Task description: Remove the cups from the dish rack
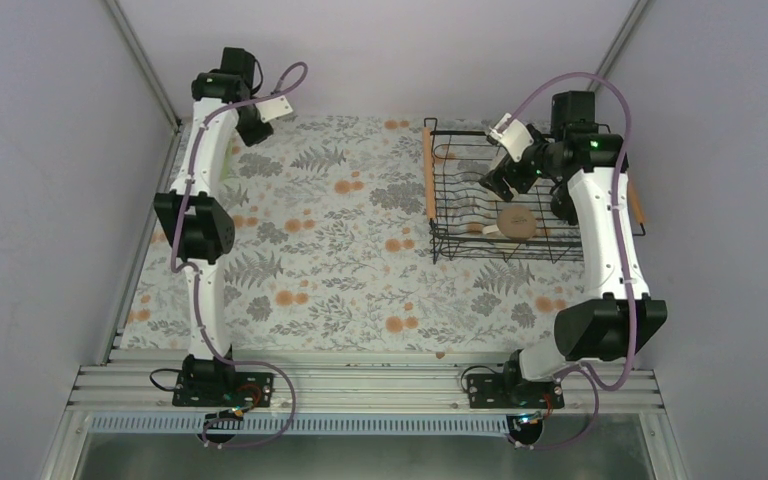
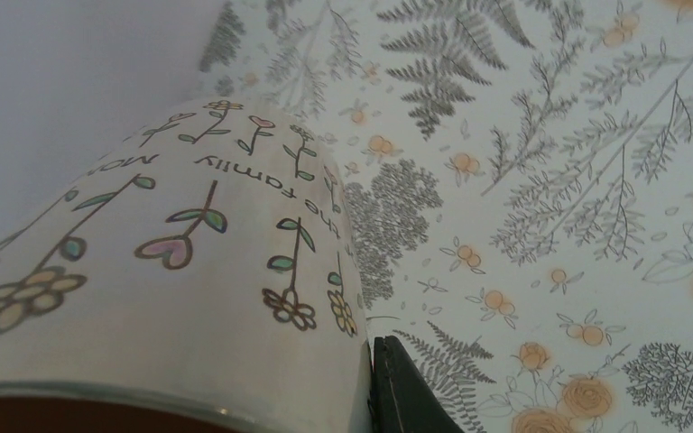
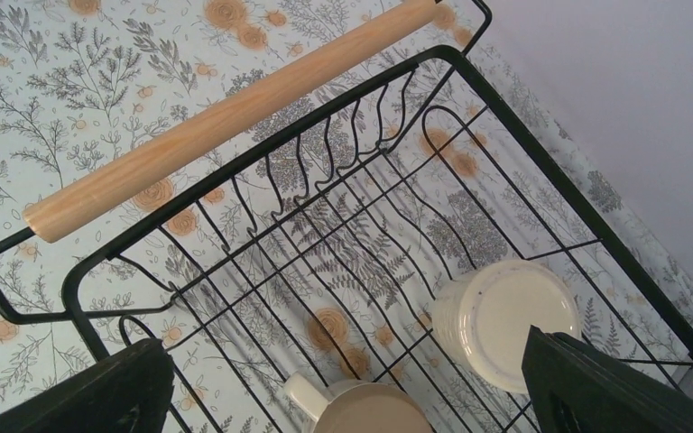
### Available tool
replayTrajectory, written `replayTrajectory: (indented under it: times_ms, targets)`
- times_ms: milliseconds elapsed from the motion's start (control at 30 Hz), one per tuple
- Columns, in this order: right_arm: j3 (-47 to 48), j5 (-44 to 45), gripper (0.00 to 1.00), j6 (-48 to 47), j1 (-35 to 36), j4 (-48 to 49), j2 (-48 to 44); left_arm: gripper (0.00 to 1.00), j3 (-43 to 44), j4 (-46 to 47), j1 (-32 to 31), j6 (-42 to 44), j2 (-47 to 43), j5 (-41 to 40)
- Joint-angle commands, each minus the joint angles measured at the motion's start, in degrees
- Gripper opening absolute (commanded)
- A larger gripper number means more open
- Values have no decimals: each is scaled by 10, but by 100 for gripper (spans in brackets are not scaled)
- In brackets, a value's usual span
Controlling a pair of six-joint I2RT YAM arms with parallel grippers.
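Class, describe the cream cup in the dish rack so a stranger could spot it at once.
Find the black wire dish rack on the right of the table and look inside. The cream cup is paler and ribbed, unlike the handled beige mug beside it.

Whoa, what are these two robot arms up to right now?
They are emptying mugs out of a black wire dish rack. The left gripper holds a white flowered mug at the far left corner of the floral tablecloth. The right gripper hangs open above the rack, where a cream cup and a beige mug with a handle wait.
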Motion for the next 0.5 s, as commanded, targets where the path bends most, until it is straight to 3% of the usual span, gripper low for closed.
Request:
replayTrajectory:
  times_ms: [0, 467]
  targets:
    - [-9, 2, 100, -10, -5, -3, -23, 2, 31, -15, -9, 41, 25, -37]
    - [-60, 5, 100, -13, -6, 13, -48, 2, 37, -55, -41, 57, 100, -65]
